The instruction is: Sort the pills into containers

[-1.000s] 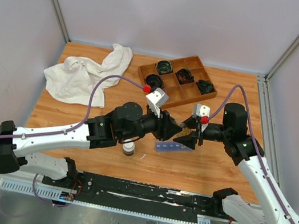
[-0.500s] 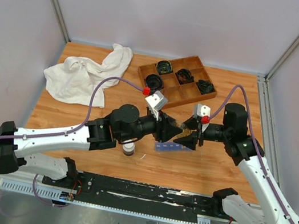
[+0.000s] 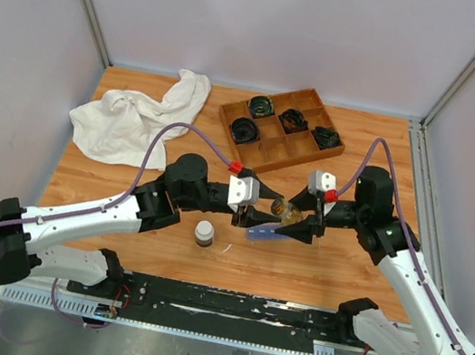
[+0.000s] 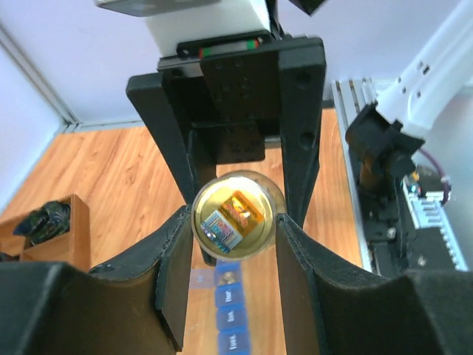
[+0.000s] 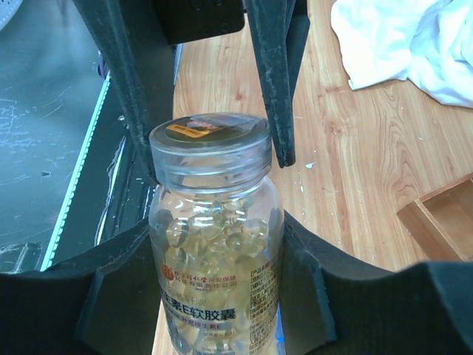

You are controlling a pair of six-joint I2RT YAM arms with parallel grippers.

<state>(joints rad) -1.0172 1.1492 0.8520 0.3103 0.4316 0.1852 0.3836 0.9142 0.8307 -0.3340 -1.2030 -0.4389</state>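
The bottle (image 5: 214,188) of pills (image 5: 194,235) is clamped by the right gripper (image 5: 218,296) above the organizer (image 4: 230,307), its lid (image 5: 211,144) pinched by the left gripper (image 4: 235,222); pills could be spilled by a jerky twist

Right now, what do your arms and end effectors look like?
Left arm and right arm: white shells, black joints, purple cable along each, red knob by a white wrist block. Left end effector and right end effector: two black tapered fingers.

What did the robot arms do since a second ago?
The left gripper twisted round and its arm pulled back, uncovering the white-capped bottle. The clear pill bottle now shows between it and the right gripper. Towel, tray and organizer stayed put.
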